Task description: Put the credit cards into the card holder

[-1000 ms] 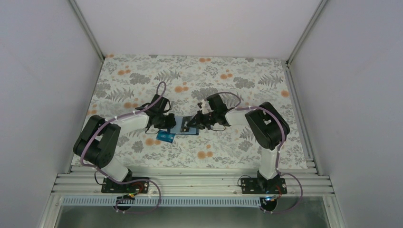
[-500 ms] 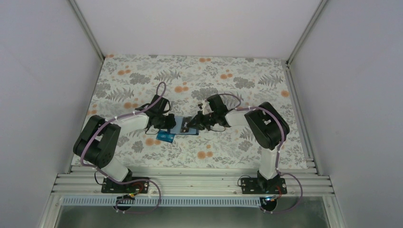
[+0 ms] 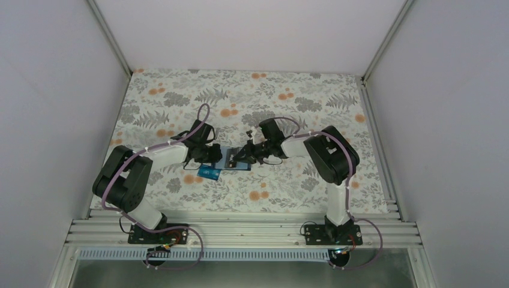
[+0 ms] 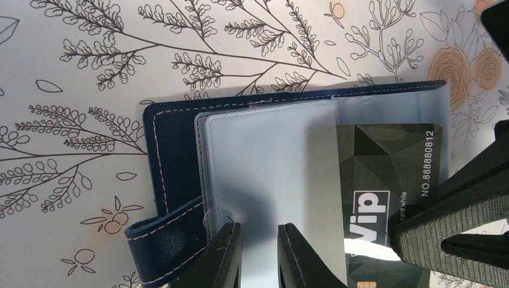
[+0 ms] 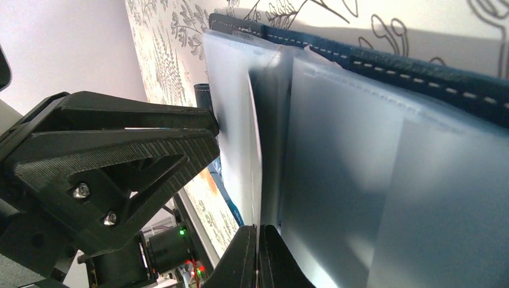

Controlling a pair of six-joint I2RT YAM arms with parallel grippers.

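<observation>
The card holder [image 3: 231, 163] lies open mid-table; its navy cover [image 4: 174, 156] and clear sleeves [image 4: 264, 156] fill the left wrist view. A black "VIP" credit card [image 4: 390, 162] is partly inside a sleeve, entering from the right. My right gripper [image 5: 258, 231] is shut on that card's thin edge [image 5: 257, 168], and one of its ribbed fingers [image 4: 462, 222] shows beside the card. My left gripper [image 4: 259, 231] has its tips down on the top sleeve, jaws a little apart with nothing between them. A teal-blue credit card [image 3: 209, 174] lies flat just in front of the holder's left end.
The floral cloth [image 3: 288, 96] covers the table, with white walls on three sides. Both arms meet over the holder, the left gripper [image 3: 215, 157] and right gripper [image 3: 239, 157] close together. An aluminium rail [image 3: 240, 231] runs along the near edge.
The right arm's elbow and wrist have shifted slightly left toward the holder, still gripping the black card. The left arm and the teal card have not moved.
</observation>
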